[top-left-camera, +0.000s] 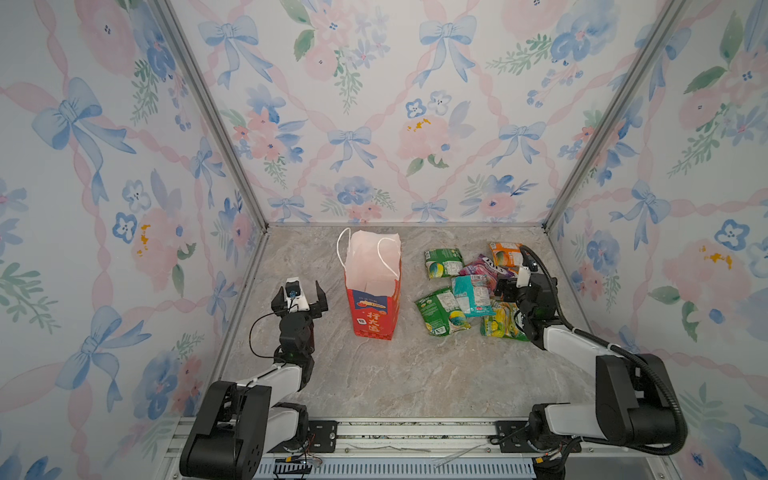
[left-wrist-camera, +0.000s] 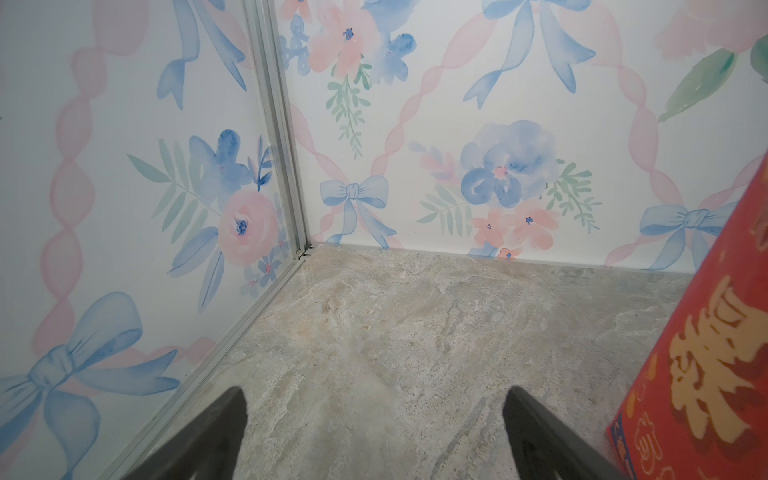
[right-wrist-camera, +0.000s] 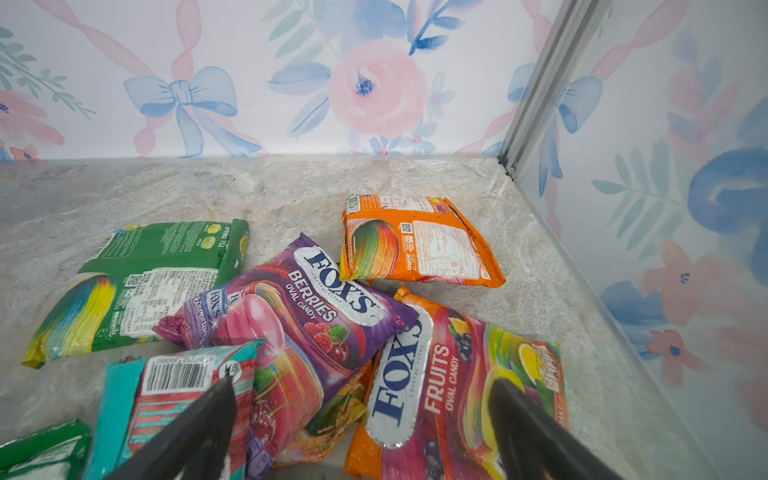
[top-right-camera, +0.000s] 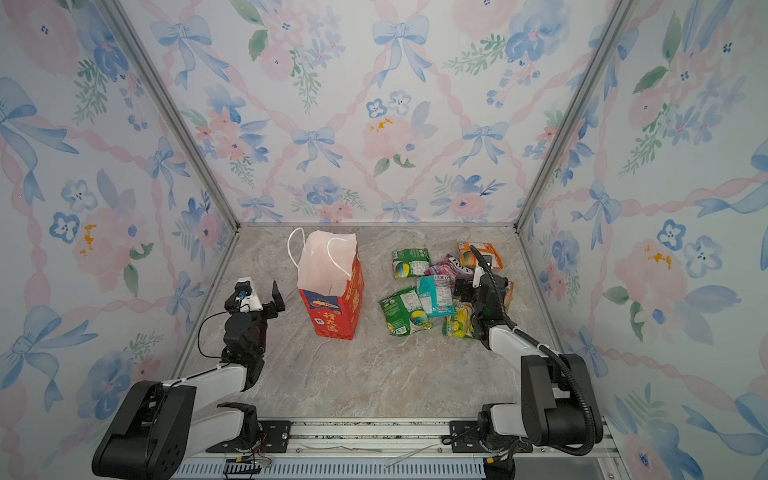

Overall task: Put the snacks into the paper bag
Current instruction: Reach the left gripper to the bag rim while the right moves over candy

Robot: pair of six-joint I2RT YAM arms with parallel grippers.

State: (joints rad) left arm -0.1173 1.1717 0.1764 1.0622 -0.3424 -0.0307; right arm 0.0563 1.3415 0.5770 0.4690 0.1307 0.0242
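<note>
A: Which arm is nearer the snacks?

B: The right one. The right end effector hangs directly over the heap on the right side of the tabletop, jaws spread wide with nothing between them. The left end effector is equally wide and empty. It sits just left of the paper bag, well apart from every packet.

A: What lies below the right jaws?

B: In the right wrist view they straddle the overlap where the purple packet rests on the orange-pink packet. The teal packet lies beneath one finger. The purple one is on top and askew to the line between the fingers. A straight descent would probably catch it across a corner, or pinch two packets together, so a small wrist turn looks advisable.

A: And which way is the bag from there?

B: To the left of the heap. It stands upright with its mouth open upward and its printed face toward the near side. A strip of bare tabletop separates it from the nearest green packet. The carry therefore runs leftward and up over the rim. Every packet in sight lies outside the bag.
</note>
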